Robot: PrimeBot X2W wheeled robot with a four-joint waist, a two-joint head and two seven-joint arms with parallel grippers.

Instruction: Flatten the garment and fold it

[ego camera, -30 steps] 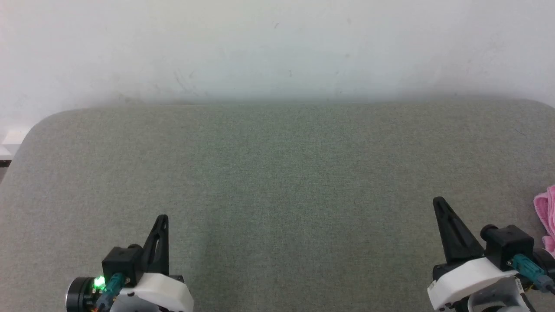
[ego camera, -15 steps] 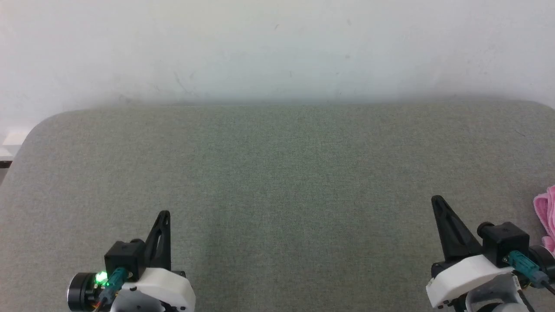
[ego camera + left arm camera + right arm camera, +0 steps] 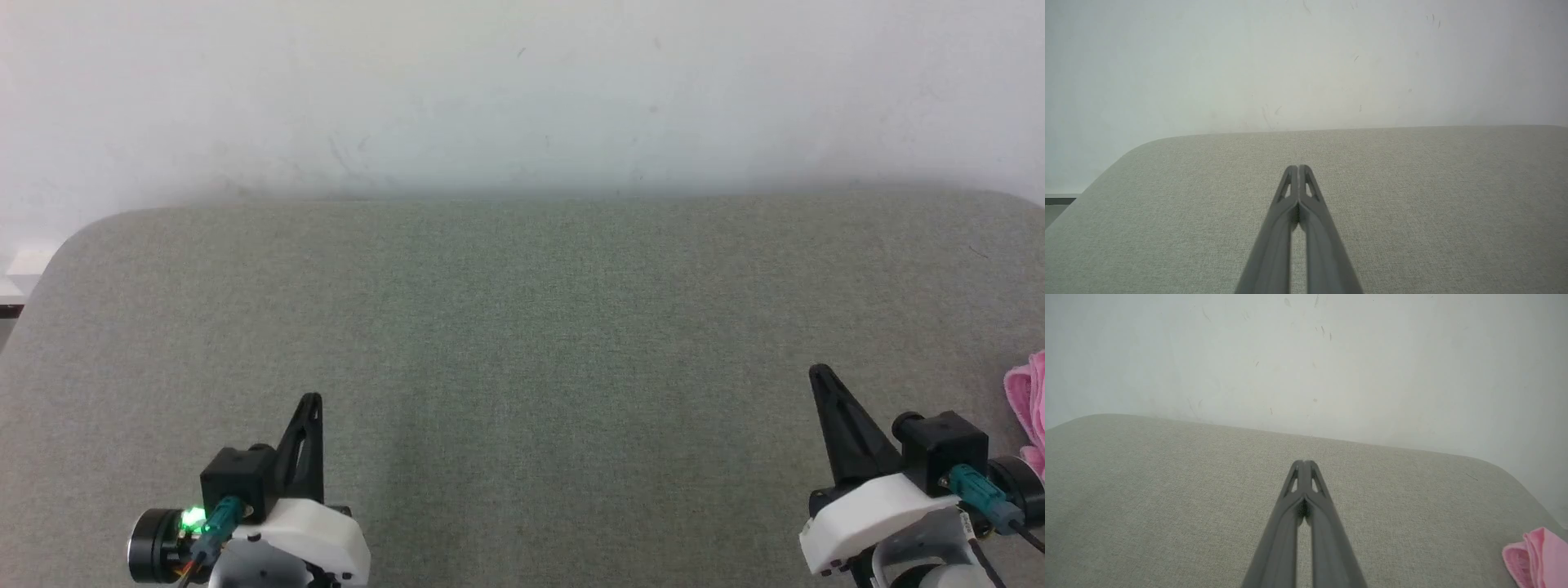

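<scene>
Wall: a pale wall (image 3: 522,90) with faint scuffs and marks runs across the far side, behind the work surface.
Surface: a wide grey-green fabric pad (image 3: 522,343) with rounded far corners spreads from the wall toward the robot; its weave is fine and even.
Right gripper: the right gripper (image 3: 816,371) stands at the lower right of the head view, its dark fingers pointing up and leaning slightly left. In its wrist view the two fingers meet at the tips, closed on nothing, above bare fabric.
Left gripper: the left gripper (image 3: 311,400) stands at the lower left of the head view, pointing up the view. Its wrist view shows the fingers pressed together at the tips, closed, nothing between them.
Garment: the pink garment (image 3: 1033,400) lies bunched on the pad at the right edge of the head view, cut off by the frame, beside the right gripper's wrist and apart from its fingertips.
Light: a small green light (image 3: 193,516) glows on the left wrist.
</scene>
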